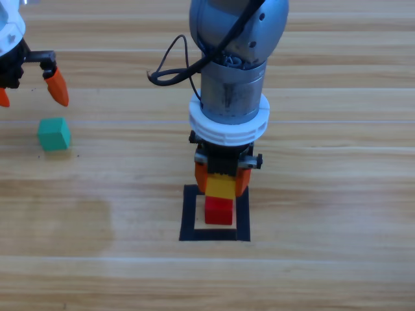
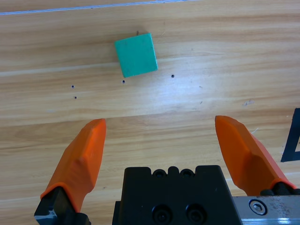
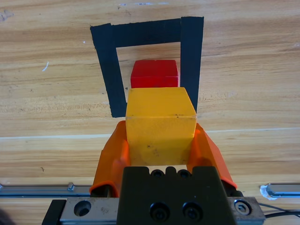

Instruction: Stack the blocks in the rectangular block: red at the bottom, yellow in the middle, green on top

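Centrally, right gripper (image 1: 222, 183) clamps yellow (image 1: 222, 186) above red (image 1: 218, 211) inside the rectangular block (image 1: 189, 217), ready to stack; left gripper (image 1: 31, 94) waits agape, empty, upper left.

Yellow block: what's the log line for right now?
right claw: shut on yellow block | red block: in tape outline | green block: outside | left claw: open

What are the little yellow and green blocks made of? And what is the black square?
The yellow block looks like matte painted wood or plastic: flat faces, sharp edges, tiny dark specks, no shine. The green block looks the same, plain and dull; I can't tell which material. The black square looks like flat tape stuck on the wooden table, whose grain shows inside it.
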`<state>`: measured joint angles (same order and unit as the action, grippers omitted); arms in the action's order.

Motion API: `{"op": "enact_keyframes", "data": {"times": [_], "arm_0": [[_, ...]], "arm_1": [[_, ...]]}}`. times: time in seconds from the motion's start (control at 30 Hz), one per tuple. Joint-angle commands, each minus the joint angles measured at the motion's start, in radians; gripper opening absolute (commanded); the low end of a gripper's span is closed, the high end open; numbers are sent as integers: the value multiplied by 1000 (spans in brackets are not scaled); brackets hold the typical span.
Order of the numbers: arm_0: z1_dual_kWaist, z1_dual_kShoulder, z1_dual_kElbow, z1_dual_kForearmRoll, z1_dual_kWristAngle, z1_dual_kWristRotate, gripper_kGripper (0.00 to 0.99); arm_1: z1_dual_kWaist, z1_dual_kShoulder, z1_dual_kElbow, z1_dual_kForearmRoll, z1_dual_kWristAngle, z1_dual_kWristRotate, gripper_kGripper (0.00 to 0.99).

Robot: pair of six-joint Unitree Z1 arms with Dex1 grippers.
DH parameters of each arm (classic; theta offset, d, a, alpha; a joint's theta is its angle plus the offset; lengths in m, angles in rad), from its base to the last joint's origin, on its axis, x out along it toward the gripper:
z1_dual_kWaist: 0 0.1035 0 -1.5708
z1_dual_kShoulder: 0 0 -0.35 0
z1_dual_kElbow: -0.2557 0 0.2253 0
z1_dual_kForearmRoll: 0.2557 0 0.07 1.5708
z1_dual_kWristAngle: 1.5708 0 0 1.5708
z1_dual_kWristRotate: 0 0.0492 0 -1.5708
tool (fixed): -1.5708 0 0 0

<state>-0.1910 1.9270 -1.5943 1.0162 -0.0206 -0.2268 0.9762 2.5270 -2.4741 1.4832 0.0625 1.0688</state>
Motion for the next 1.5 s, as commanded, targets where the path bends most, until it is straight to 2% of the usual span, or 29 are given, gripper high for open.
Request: {"op": "enact_keyframes", "data": {"times": [0.03, 0.5, 0.87, 1.23, 1.27, 1.3, 1.33, 1.37, 1.43, 1.5], "arm_0": [[15, 37, 11, 5, -13, -17, 990], [15, 43, 42, -28, -28, -46, 990], [15, 60, 56, -53, -33, -48, 990], [15, 66, 65, -65, -30, -54, 990], [15, 66, 65, -65, -30, -54, 990], [15, 64, 66, -65, -30, -55, 990], [15, 61, 68, -65, -30, -55, 990], [15, 60, 70, -64, -30, -55, 990], [15, 53, 71, -65, -30, -62, 990], [15, 50, 71, -65, -30, -66, 990]], "arm_1": [[19, 93, -9, 12, -26, 30, 0], [30, 107, -19, 14, -43, 53, 0], [61, 81, -19, 16, -66, 63, 0], [61, 102, -25, 16, -69, 54, 0], [61, 105, -23, 16, -67, 54, 107], [62, 105, -22, 16, -67, 53, 357], [61, 104, -23, 16, -70, 48, 666], [62, 104, -23, 16, -69, 46, 825], [61, 102, -43, 16, -70, 25, 974], [61, 101, -68, 16, -72, -13, 990]]}}
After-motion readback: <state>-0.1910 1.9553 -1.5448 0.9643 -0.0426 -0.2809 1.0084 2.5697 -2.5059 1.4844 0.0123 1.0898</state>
